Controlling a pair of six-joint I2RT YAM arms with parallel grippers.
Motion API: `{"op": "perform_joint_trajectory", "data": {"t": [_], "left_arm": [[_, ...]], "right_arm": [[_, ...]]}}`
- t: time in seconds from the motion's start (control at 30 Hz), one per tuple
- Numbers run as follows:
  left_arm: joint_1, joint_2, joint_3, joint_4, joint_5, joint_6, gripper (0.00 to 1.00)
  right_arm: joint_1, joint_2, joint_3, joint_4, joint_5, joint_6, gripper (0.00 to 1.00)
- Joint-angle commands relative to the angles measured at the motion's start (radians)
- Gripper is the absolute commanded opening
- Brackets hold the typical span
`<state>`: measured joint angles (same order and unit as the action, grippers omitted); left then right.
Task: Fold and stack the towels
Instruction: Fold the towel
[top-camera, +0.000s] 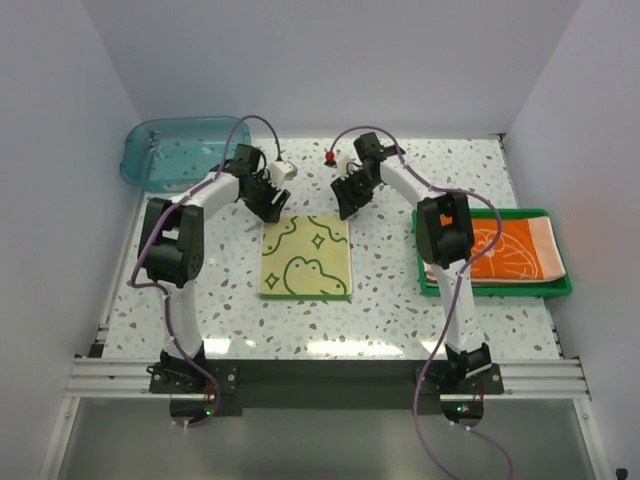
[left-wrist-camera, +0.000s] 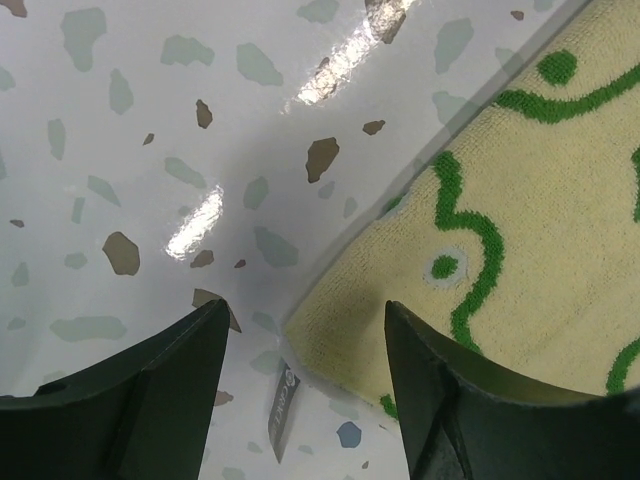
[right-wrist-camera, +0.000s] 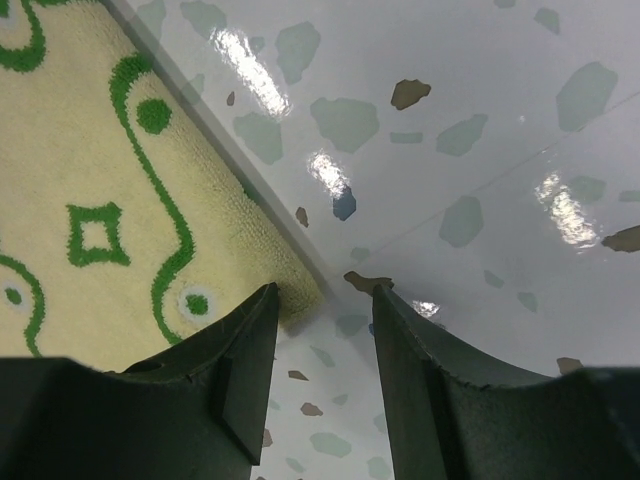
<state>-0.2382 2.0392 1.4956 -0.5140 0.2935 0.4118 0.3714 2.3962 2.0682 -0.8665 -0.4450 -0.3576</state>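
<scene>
Pale yellow towel (top-camera: 306, 257) with a green line pattern lies flat and square at the middle of the table (top-camera: 390, 290), far edge toward the back wall. Both my arms reach out from their bases at the near edge, elbows lifted and bent, forearms angling inward so the wrists tip down over the towel's two far corners. My left gripper (top-camera: 268, 207) sits at the far left corner, low over the table. In the left wrist view the jaws stand well apart and grip nothing. The towel corner lies below and between them, closer to one finger (left-wrist-camera: 470, 400), and a small label (left-wrist-camera: 280, 412) pokes out from the edge there. My right gripper (top-camera: 348, 207) sits at the far right corner, jaws apart too but with a narrower gap. In the right wrist view the towel corner ends just at one finger (right-wrist-camera: 225, 380), bare table shows through the gap, and nothing is pinched. The orange towel (top-camera: 515, 248) rests in a green tray (top-camera: 500, 289) at the right side, well apart from both grippers. A blue tub (top-camera: 180, 150) stands at the far left corner.
</scene>
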Motion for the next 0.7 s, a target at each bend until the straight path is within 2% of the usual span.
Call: {"op": "perform_joint_trajectory", "data": {"t": [0.0,0.2,0.37,0.5,0.67], "left_arm": [[0.010,0.013,0.054,-0.044,0.061,0.053,0.68],[0.010,0.045,0.071,-0.075,0.079,0.062,0.65],[0.010,0.070,0.077,-0.087,0.078,0.067,0.57],[0.011,0.079,0.077,-0.092,0.064,0.067,0.52],[0.022,0.090,0.077,-0.096,0.061,0.067,0.45]], "right_arm": [[0.008,0.012,0.038,-0.049,-0.041,-0.029,0.46],[0.011,0.026,0.037,-0.074,-0.055,-0.038,0.42],[0.012,0.026,0.013,-0.066,-0.035,-0.040,0.29],[0.012,0.027,0.007,-0.063,-0.024,-0.044,0.12],[0.012,0.026,-0.002,-0.065,-0.012,-0.052,0.04]]}}
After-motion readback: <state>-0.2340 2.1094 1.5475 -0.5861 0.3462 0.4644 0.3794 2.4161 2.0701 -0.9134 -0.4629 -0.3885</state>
